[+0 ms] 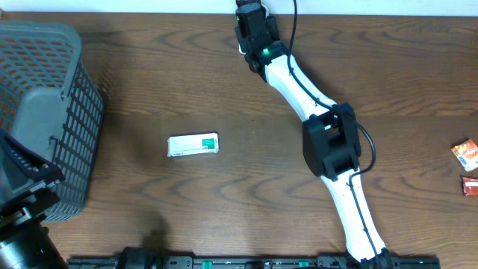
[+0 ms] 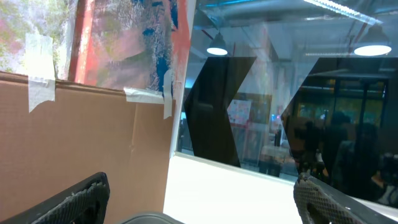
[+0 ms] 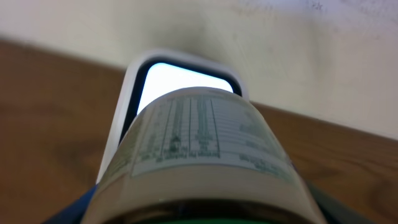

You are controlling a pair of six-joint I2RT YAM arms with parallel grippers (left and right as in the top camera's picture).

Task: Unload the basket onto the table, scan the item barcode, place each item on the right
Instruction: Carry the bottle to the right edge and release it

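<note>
**Bottle (image 3: 199,155) held at the scanner window**

The right gripper (image 1: 252,30) is clamped on the bottle, which fills the space between its fingers. The scanner (image 3: 123,106) stands just beyond, its white-framed window glowing behind the bottle. The step in hand looks like the scan itself. The next move, I judge, is to turn the bottle until its barcode faces the window; none shows on the near side. The label carries a table of fine print, too blurred to read, and no brand can be made out. The left gripper (image 2: 199,208) gapes wide, holding nothing.

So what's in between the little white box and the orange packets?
The right arm crosses the wooden table between the white box and the orange packets. The overhead view shows it.
</note>
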